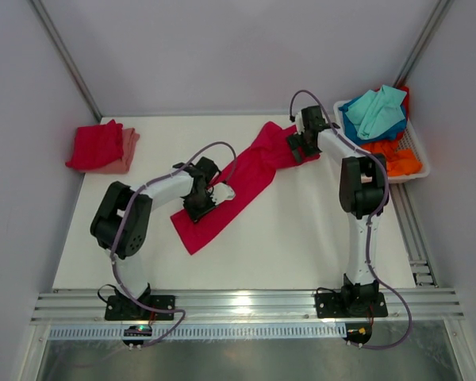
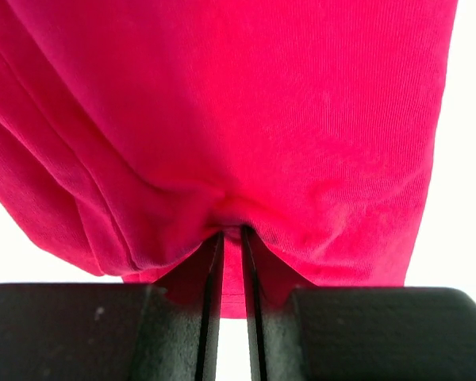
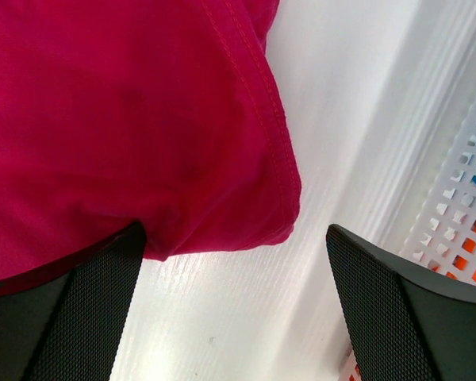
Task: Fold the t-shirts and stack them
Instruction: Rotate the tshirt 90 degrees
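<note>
1. Cloth of crimson colour, one t-shirt (image 1: 250, 175), lies stretched in a long slanted band on the middle of the white surface (image 1: 301, 238). It runs from near the left arm up toward the far right.
2. Left claw (image 1: 200, 198) sits on the lower part of this band. In the left wrist view the left claw (image 2: 232, 232) is pressed almost together and pinches a bunched fold of the t-shirt (image 2: 222, 119) between its thin fingers.
3. Right claw (image 1: 301, 144) is at the upper end of the band, near the basket (image 1: 423, 163). In the right wrist view the right claw (image 3: 234, 238) is spread wide. One finger (image 3: 87, 309) is at the hemmed edge of the t-shirt (image 3: 103, 119), and the other is over the bare surface. It grips nothing.
4. The basket holds a loose heap of teal (image 1: 377, 111), blue and orange (image 1: 398, 157) clothes.
5. At the far left of the surface a folded red shirt (image 1: 95, 144) rests on a folded pink one (image 1: 127, 152), well apart from both arms.
</note>
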Robot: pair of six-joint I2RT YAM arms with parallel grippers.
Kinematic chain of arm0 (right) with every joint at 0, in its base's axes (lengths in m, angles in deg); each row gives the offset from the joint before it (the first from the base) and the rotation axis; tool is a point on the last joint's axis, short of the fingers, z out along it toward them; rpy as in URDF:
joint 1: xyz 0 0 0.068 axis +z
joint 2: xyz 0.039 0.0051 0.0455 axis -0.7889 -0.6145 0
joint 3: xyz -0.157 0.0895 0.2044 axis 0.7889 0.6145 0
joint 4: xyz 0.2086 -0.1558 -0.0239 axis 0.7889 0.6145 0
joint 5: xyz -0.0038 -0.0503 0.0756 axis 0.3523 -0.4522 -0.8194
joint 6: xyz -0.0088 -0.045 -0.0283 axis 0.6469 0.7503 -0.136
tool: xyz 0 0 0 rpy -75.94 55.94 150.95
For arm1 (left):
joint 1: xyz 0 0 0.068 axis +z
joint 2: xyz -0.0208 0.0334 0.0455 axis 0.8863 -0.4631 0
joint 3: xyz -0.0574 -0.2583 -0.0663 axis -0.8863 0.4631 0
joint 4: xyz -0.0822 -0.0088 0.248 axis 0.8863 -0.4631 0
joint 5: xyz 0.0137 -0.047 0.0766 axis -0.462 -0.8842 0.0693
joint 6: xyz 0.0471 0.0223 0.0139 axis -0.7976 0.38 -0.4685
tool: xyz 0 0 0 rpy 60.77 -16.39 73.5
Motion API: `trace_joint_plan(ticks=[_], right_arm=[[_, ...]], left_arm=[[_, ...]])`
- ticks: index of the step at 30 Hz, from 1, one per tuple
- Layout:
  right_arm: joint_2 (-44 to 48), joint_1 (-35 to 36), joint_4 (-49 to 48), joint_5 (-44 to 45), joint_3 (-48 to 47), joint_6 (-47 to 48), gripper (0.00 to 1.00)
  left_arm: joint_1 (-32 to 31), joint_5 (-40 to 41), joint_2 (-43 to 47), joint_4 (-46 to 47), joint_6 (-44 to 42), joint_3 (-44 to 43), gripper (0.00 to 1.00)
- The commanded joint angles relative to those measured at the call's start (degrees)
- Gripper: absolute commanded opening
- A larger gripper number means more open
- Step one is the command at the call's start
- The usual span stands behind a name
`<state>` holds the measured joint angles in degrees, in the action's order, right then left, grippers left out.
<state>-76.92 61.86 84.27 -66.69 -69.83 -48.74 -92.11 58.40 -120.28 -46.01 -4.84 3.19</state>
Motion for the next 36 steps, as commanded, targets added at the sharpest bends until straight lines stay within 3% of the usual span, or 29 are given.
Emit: trace_joint_plan(ticks=[1,8,14,23,32,36], right_arm=[[-2.0,0.4,0.9,3.9,-3.1,2.5,0.99],[-7.1,0.1,4.6,4.6,-12.4,1.8,0.99],[-10.2,0.1,8.5,2.4,-20.3,0.7,1.0],[-11.4,0.3,9.3,1.4,-22.5,1.1,0.99],[-11.7,0.3,8.6,2.8,-23.1,2.3,0.99],[-13.2,0.3,8.9,2.1,-24.8,2.0,0.99]], left_arm=[[-0.2,-6.7,2.3,-4.2,2.3,2.7,0.15],[-4.1,-8.0,6.6,-7.1,2.2,6.4,0.15],[-11.3,-9.1,7.6,-7.2,4.4,7.8,0.15],[-17.3,-13.0,3.4,-7.5,2.5,7.3,0.14],[-17.5,-10.2,7.0,-6.1,1.3,2.4,0.13],[-17.5,-13.3,10.2,-5.4,1.7,1.8,0.13]])
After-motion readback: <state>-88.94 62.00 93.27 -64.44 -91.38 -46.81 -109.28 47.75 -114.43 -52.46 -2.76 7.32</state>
